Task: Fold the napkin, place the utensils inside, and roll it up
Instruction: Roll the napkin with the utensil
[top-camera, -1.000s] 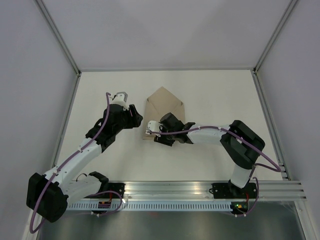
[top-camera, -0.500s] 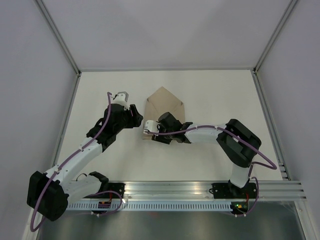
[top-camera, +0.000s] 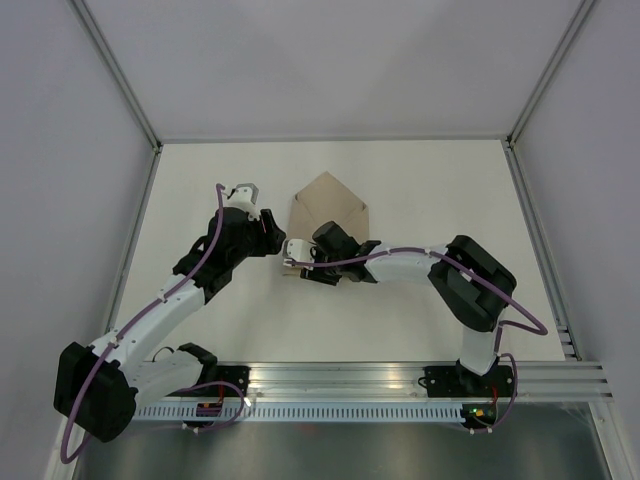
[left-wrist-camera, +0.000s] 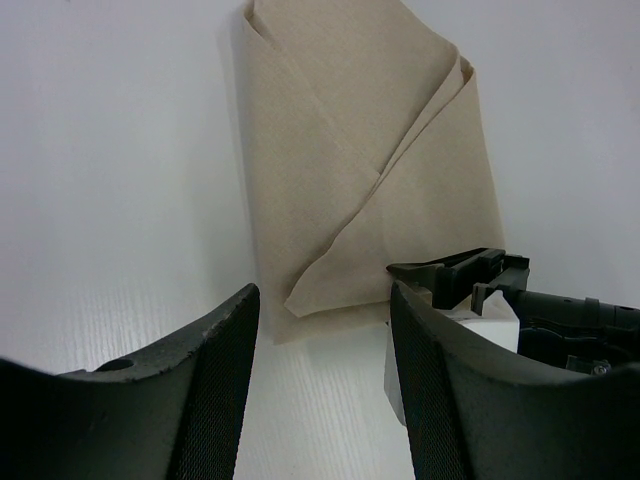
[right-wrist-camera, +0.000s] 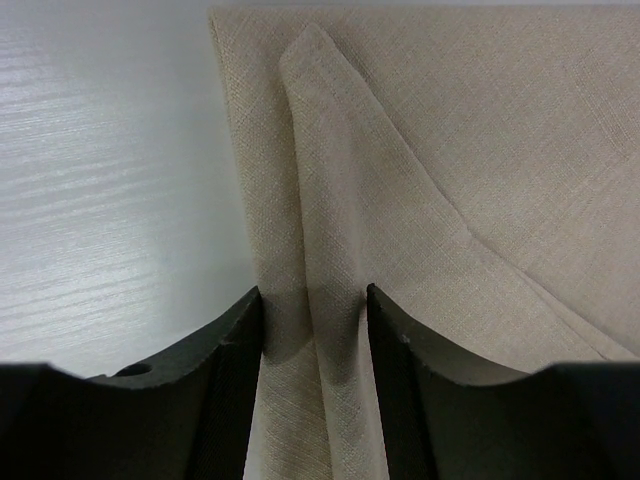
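The beige napkin (top-camera: 330, 205) lies folded on the white table, with a pointed far end and overlapping flaps. It is in the middle of the left wrist view (left-wrist-camera: 350, 150) and fills most of the right wrist view (right-wrist-camera: 480, 150). My right gripper (top-camera: 296, 260) is at the napkin's near left edge, its jaws pressed on a raised, rolled ridge of cloth (right-wrist-camera: 315, 310). My left gripper (top-camera: 270, 232) is open and empty, just left of the napkin's near corner (left-wrist-camera: 322, 300). It faces the right gripper (left-wrist-camera: 480, 290). No utensils show in any view.
The white table (top-camera: 430, 180) is walled by grey panels at the back and sides. An aluminium rail (top-camera: 350, 385) with the arm bases runs along the near edge. The right arm (top-camera: 420, 265) stretches leftward over the table's middle.
My right gripper has slid left along the napkin's near part to its left edge. The left arm has hardly moved.
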